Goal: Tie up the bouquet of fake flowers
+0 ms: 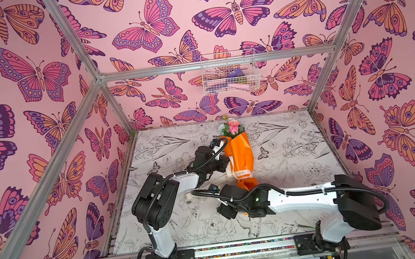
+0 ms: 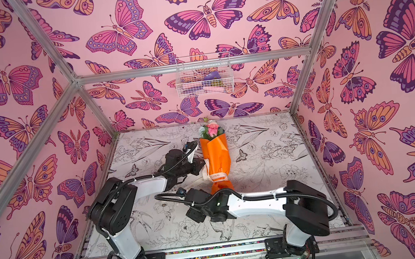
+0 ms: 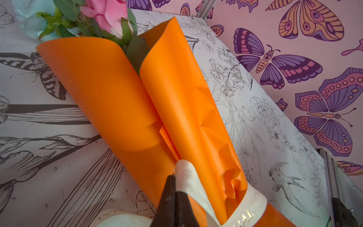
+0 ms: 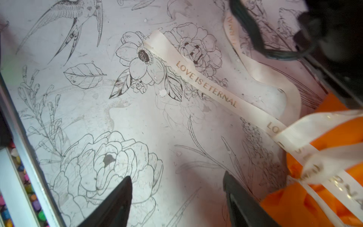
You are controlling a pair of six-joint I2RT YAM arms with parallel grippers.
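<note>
The bouquet of fake flowers (image 1: 239, 153) (image 2: 216, 155) lies on the table, pink and pale blooms pointing at the back wall, wrapped in orange paper (image 3: 117, 98). A cream lettered ribbon (image 1: 240, 174) (image 2: 217, 177) bands its narrow lower part. My left gripper (image 3: 173, 176) (image 1: 227, 164) sits at the bouquet's left side, shut on a stretch of the ribbon (image 3: 188, 182) lifted off the paper. My right gripper (image 4: 176, 175) (image 1: 225, 211) hovers open over bare table near the stem end (image 4: 324, 176), nothing between its fingers. The ribbon's free end (image 4: 206, 86) lies flat on the table.
A white wire basket (image 1: 230, 73) (image 2: 204, 76) with a few items hangs on the back wall. Aluminium frame posts mark the corners. A metal rail (image 1: 241, 248) with coloured beads runs along the table's front edge, where both arm bases stand.
</note>
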